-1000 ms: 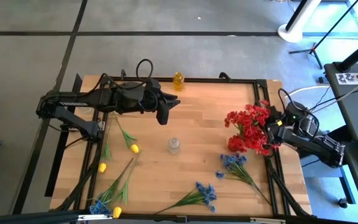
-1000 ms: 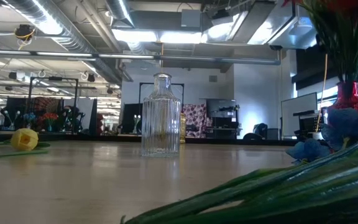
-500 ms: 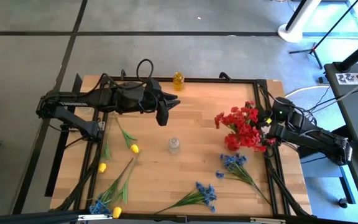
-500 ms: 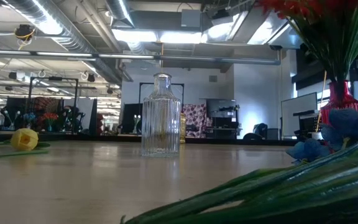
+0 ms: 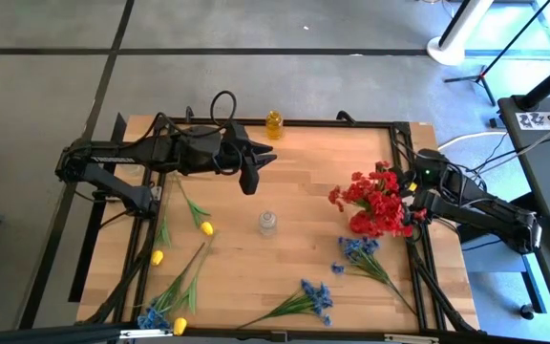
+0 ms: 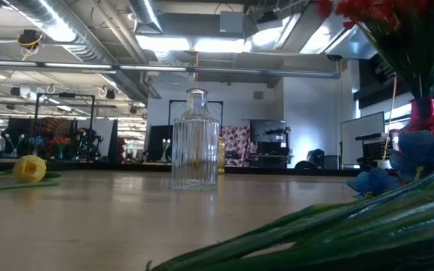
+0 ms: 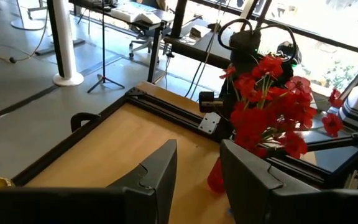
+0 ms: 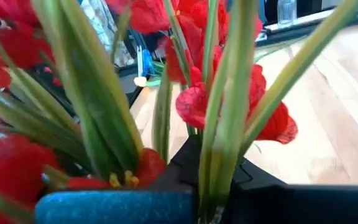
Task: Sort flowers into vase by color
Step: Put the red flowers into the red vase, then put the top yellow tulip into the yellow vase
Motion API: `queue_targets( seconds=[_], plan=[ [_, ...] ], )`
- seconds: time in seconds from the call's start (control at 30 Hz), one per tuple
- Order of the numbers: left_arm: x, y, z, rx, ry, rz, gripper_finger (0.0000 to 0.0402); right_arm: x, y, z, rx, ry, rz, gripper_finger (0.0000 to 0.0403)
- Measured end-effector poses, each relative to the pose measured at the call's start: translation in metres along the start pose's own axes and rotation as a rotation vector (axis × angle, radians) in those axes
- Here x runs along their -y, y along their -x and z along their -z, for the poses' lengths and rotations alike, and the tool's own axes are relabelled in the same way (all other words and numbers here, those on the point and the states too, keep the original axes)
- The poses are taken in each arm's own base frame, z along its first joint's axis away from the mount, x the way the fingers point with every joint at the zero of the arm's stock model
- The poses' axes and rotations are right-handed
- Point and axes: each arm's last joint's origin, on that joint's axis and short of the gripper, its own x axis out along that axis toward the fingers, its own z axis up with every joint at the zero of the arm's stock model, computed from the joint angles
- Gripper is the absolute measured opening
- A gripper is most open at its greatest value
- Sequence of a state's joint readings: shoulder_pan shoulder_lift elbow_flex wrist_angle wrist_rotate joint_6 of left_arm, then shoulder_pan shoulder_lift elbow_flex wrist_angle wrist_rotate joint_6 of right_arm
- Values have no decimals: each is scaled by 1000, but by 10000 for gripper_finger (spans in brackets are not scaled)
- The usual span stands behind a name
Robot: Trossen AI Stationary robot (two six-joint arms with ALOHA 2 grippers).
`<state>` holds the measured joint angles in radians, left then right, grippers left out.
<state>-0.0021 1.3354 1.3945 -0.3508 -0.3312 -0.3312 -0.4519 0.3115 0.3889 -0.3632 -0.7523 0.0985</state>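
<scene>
Over the tabletop's (image 5: 294,258) middle my left end effector (image 5: 252,170) hangs with fingers parted, holding nothing. Mid-table stands a clear glass vase (image 5: 267,224). At the right edge my right end effector (image 5: 411,202) clamps the red flowers (image 5: 378,198) by their stems.

No text, label, brand, number or sign is legible in any view.
</scene>
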Motion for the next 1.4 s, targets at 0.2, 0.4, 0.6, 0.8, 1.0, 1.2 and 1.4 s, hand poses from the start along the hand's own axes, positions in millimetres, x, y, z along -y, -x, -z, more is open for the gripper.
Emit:
queue_targets(
  seconds=[0.2,0.4,0.6,0.8,1.0,1.2,1.4],
  plan=[
    [0,0,0,0,-1,0,120,1,0,1,-4,-57,17,63],
    [0,0,-1,6,90,3,120,-2,2,-1,-10,-72,-6,151],
    [2,1,0,0,264,16,120,-16,15,-26,16,-47,38,221],
    [2,1,0,1,250,14,120,-35,35,-47,6,-54,84,259],
    [-2,0,-1,32,275,-49,120,-55,57,-67,22,-50,156,266],
    [-3,0,4,-29,364,-55,120,-74,80,-91,132,19,318,266],
    [-19,5,30,-239,491,-283,120,-88,99,-107,230,61,436,266]
  ],
)
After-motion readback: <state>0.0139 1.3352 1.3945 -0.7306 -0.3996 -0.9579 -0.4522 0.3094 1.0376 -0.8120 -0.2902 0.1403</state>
